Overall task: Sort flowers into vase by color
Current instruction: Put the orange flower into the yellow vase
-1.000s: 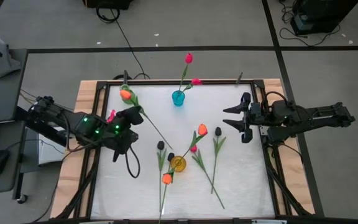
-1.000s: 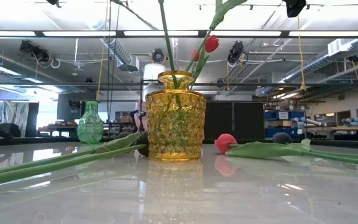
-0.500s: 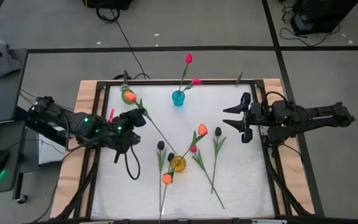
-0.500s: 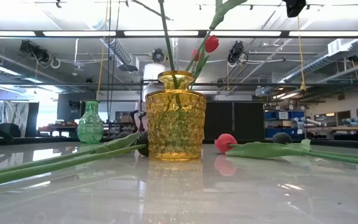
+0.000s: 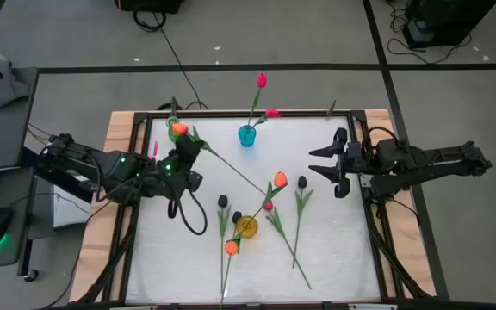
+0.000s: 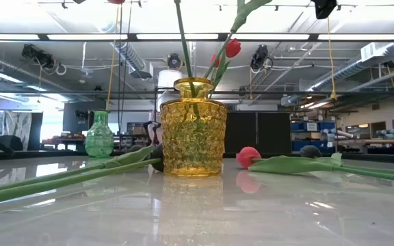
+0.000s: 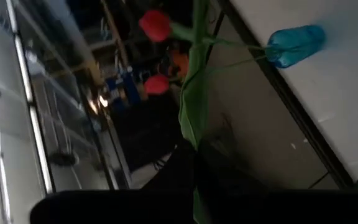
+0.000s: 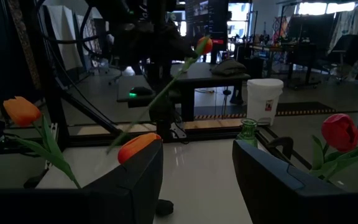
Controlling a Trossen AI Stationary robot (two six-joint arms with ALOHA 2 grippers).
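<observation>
Your left pincer (image 5: 189, 148) is pinching an orange tulip (image 5: 177, 131) by its stem, carrying it; next you're steering it to the yellow vase (image 5: 247, 226). Your right pincer (image 5: 327, 163) is waiting, spread.

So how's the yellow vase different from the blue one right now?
The yellow vase stands near the middle of the table among tulips lying flat; the blue vase stands towards the far edge, with none lying beside it. From the low view the yellow one is wide, with a bumpy textured wall. The blue one holds pink-red tulips; the yellow one holds an orange tulip. Both stand upright and hold stems.
</observation>
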